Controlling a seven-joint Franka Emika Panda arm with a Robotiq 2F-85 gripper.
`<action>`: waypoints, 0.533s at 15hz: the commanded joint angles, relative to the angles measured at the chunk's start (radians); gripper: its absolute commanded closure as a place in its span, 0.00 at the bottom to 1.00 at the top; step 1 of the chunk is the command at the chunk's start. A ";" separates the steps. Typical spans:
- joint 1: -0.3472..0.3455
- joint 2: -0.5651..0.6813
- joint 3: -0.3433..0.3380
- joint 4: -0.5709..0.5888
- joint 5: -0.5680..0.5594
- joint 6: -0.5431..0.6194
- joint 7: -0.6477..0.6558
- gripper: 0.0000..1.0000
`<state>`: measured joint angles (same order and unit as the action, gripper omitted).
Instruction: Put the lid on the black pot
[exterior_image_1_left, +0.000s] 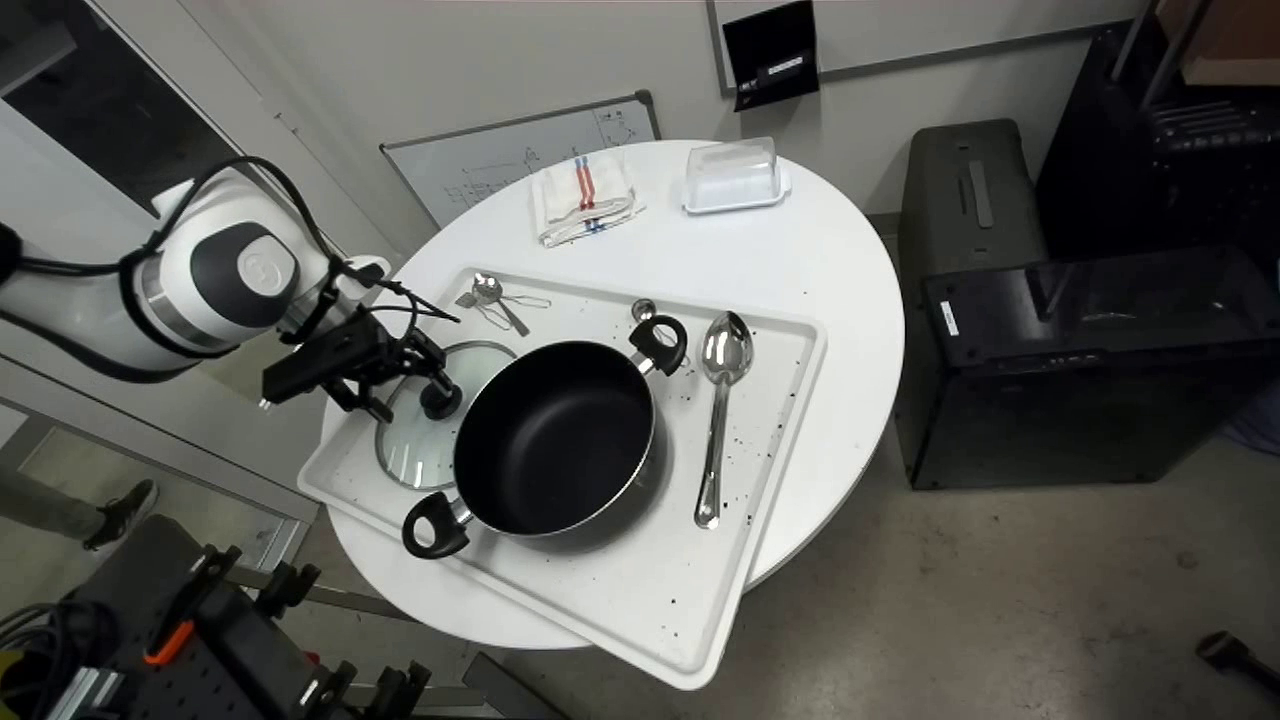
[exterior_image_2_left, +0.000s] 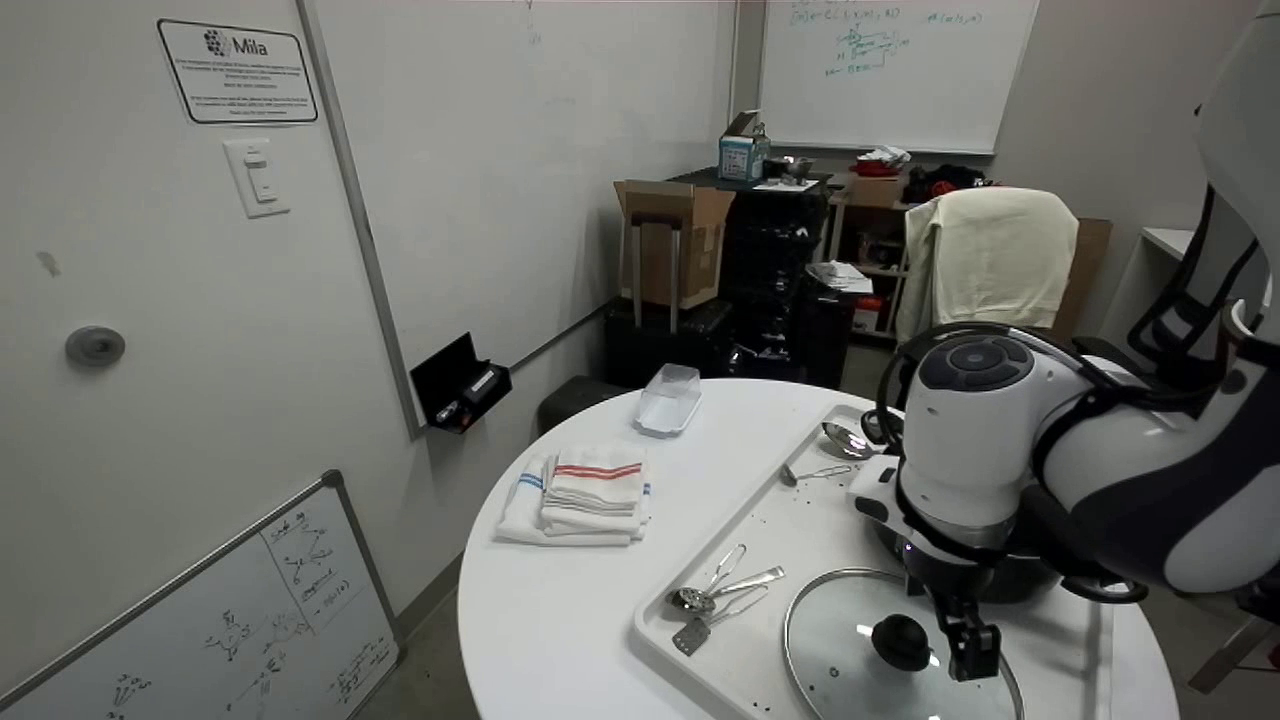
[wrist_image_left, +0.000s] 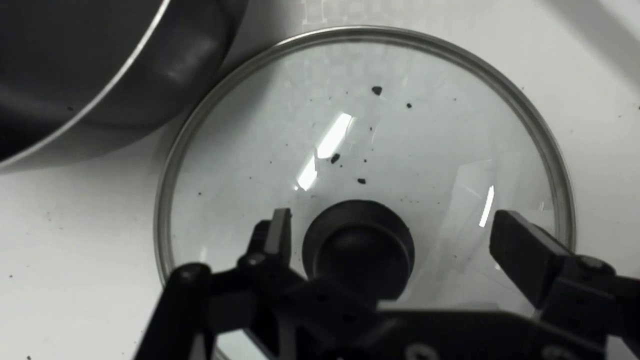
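Observation:
The clear glass lid (exterior_image_1_left: 412, 455) lies on the tray beside the pot in both exterior views (exterior_image_2_left: 840, 655). Its dark knob (wrist_image_left: 361, 245) faces up in the wrist view. The black pot (exterior_image_1_left: 560, 440) stands upright and uncovered, its inside bare; the arm partly hides it in an exterior view (exterior_image_2_left: 1020, 580). In the wrist view its side (wrist_image_left: 185, 75) is close against the lid's rim. My gripper (wrist_image_left: 392, 225) is open over the lid, also seen in an exterior view (exterior_image_1_left: 413, 398). The knob lies between the fingers, nearer the left finger, with a gap on both sides.
The white tray (exterior_image_1_left: 640, 610) has a raised rim. A large silver spoon (exterior_image_1_left: 716, 430) lies beside the pot. Small utensils (exterior_image_1_left: 490, 290) lie near the tray's corner. A folded towel (exterior_image_1_left: 585, 195) and a clear-covered dish (exterior_image_1_left: 735, 180) sit on the round table (exterior_image_1_left: 840, 300).

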<state>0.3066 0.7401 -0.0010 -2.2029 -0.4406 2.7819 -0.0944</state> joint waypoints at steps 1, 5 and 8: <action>0.029 0.058 -0.019 0.070 0.007 0.002 0.024 0.00; 0.033 0.081 -0.014 0.101 0.011 0.000 0.020 0.00; 0.034 0.089 -0.012 0.113 0.015 -0.001 0.019 0.00</action>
<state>0.3221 0.8060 -0.0031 -2.1214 -0.4384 2.7819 -0.0936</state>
